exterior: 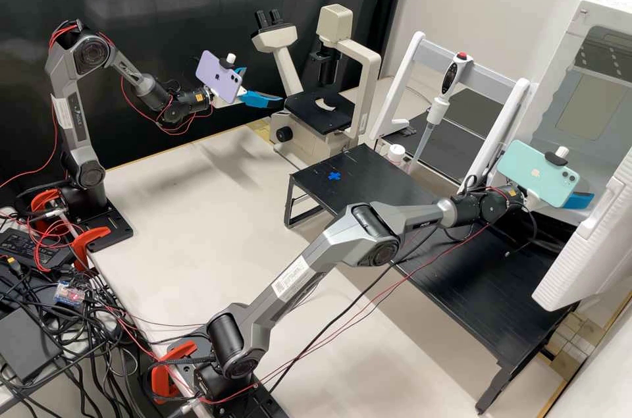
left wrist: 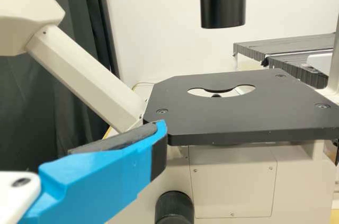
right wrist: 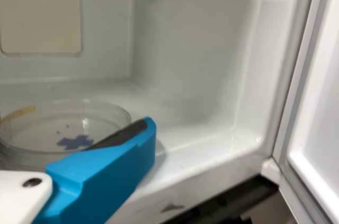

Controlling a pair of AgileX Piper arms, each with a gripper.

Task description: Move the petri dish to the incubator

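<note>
Inside the white incubator, at its open front, is my right gripper. In the right wrist view the clear round petri dish lies level at the incubator's floor, with a blue patch showing through it and a yellowish mark at its rim. My right gripper is right against or close beside the dish and covers part of its edge; contact cannot be told. Far off at the microscope, my left gripper hangs open and empty. The left wrist view has my left gripper in front of the microscope stage.
The incubator's door stands open beside the right gripper. A black raised platform with a blue cross extends below the right arm. Behind it are a pipette on a white rack and a white-capped bottle. The microscope is at the back.
</note>
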